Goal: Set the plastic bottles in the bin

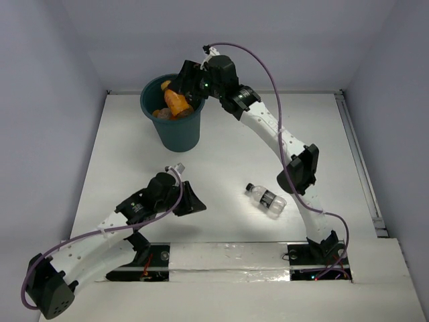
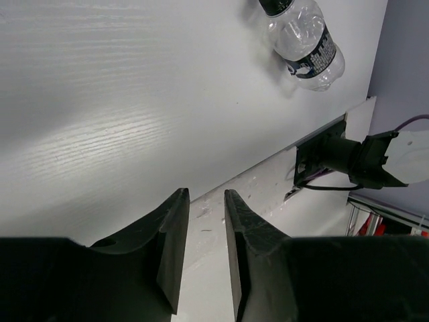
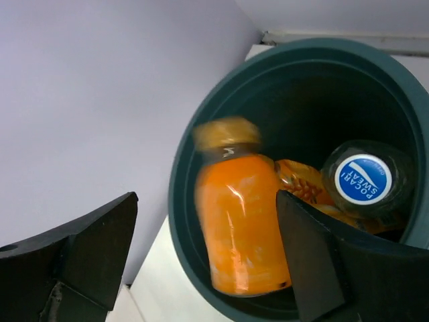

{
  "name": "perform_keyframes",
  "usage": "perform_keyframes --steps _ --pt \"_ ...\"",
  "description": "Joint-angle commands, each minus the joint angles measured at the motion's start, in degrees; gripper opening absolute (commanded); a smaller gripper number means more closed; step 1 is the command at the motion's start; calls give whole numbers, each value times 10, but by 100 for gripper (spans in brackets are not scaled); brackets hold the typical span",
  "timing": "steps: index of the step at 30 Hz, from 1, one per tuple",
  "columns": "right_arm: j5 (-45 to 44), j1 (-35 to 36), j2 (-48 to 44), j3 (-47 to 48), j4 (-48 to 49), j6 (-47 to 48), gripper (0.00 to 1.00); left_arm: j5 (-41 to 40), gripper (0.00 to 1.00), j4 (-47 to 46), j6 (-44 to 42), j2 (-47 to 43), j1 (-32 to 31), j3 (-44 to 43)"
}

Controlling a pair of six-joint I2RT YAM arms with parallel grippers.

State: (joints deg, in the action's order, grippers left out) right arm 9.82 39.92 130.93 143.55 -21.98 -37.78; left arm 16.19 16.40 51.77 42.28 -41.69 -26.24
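Observation:
The dark teal bin point(image 1: 177, 134) stands at the back left of the table. My right gripper point(image 1: 182, 90) hovers over its rim, jaws wide open. Between and below its fingers an orange bottle point(image 3: 241, 228) is blurred, loose inside the bin point(image 3: 175, 181), and shows orange at the top point(image 1: 175, 102). Deeper inside lie another orange bottle point(image 3: 301, 181) and a bottle with a blue-and-white cap point(image 3: 362, 179). A clear bottle with a dark label band point(image 1: 266, 199) lies on the table on its side, also in the left wrist view point(image 2: 305, 37). My left gripper point(image 1: 194, 201) hangs low left of it, its jaws point(image 2: 205, 193) narrowly apart and empty.
Grey walls close the table on three sides, and the bin stands close to the back left corner. A raised white strip point(image 1: 234, 258) runs along the near edge between the arm bases. The right arm's base and cable point(image 2: 335, 157) sit nearer than the clear bottle.

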Motion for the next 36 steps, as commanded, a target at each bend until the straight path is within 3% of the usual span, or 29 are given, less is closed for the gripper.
perform_keyframes --steps 1,5,8,11,12,14,16,22,25,26,29,30,36 --pt "-17 9 -53 26 66 5 90 5 25 -22 -14 3 -3 -19" --pt "-20 9 -100 3 61 24 92 8 39 -37 -11 19 -3 -34" --pt "-21 9 -166 -53 64 46 87 -18 43 -37 -12 44 -30 -61" --pt "-23 9 -230 -139 69 76 66 -47 45 -51 3 88 -75 -86" --pt "-24 9 -277 -164 66 85 42 -56 47 -56 8 103 -90 -93" --pt "-41 9 -353 -241 55 110 13 -81 52 -79 31 154 -139 -115" --pt "-48 9 -407 -300 38 134 11 -99 60 -98 47 195 -170 -134" --pt "-96 9 -632 -538 -5 153 18 -156 83 -103 92 346 -258 -253" --pt "-120 9 -713 -610 -43 143 44 -172 88 -114 169 386 -258 -267" --pt "-133 9 -730 -625 -53 138 65 -171 89 -133 186 398 -258 -261" --pt "-116 9 -791 -678 -68 122 87 -184 93 -156 251 416 -263 -255" --pt "-108 9 -803 -687 -75 116 88 -196 98 -160 264 420 -263 -256" --pt "-53 9 -879 -718 -98 108 89 -222 99 -157 314 496 -263 -328"
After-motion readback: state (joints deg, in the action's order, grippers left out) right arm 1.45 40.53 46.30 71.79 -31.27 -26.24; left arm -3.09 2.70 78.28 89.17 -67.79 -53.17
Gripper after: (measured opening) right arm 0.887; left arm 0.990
